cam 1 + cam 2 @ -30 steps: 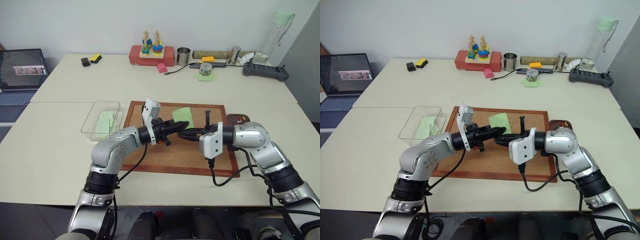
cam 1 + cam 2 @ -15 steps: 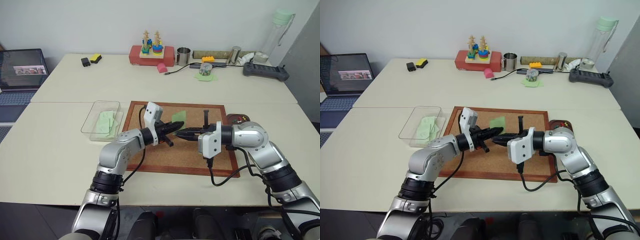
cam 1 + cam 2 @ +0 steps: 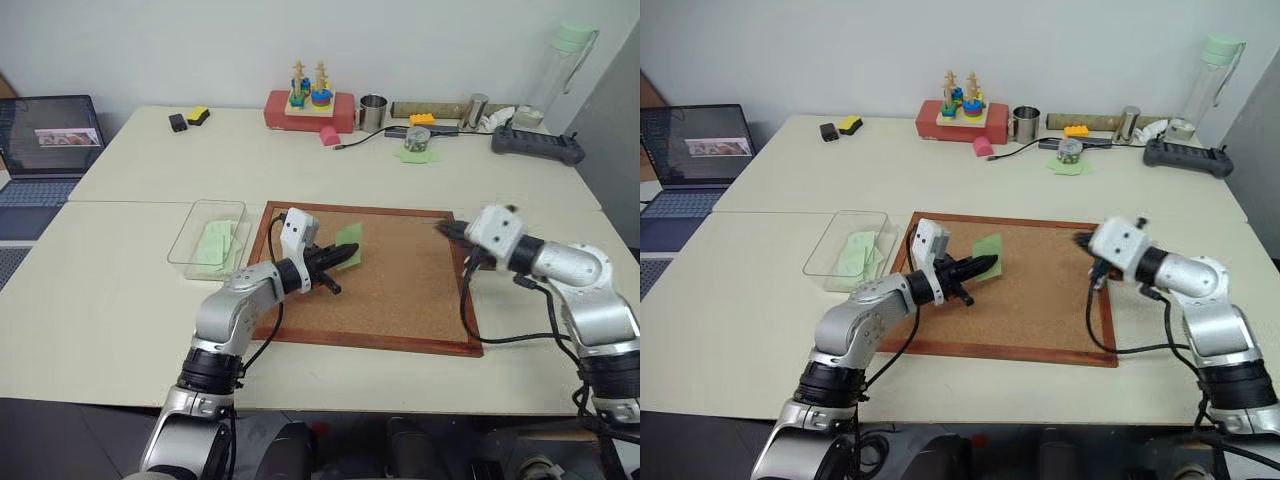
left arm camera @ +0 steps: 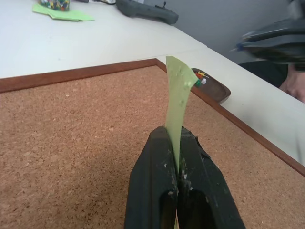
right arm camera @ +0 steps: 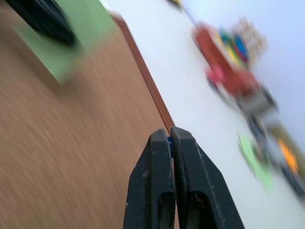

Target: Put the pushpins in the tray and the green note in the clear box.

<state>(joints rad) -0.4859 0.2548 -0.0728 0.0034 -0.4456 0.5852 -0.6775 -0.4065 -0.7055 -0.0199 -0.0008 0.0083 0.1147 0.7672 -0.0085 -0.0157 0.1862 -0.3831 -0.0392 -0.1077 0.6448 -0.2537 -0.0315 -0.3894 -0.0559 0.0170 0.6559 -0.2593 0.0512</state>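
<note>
**Green note pinched in left gripper over the cork board**

Green note (image 4: 177,98), a small pale green square of paper, stands edge-up between the closed black fingers of the left gripper (image 3: 345,257), which has it clamped across its middle. It hangs over the far left part of the wood-framed cork board (image 3: 400,300), near the board's far edge.

Right gripper (image 5: 170,138): fingers pressed together. A speck of blue shows between the tips; too small and blurred to say what it is. The gripper sits at the board's right edge, near the far right corner.

Small dark reddish-brown tray (image 4: 214,89) with a low rim lies on the table just outside the board's far right corner. Tiny pushpins (image 4: 200,76) with red and yellowish heads lie in it.

Shallow clear plastic box (image 3: 208,237) with rounded corners rests on the table just beyond the board's left edge. Pale green sheets (image 3: 215,243) lie inside it.

Note and clear box are apart, with the board's left frame between them.
</note>
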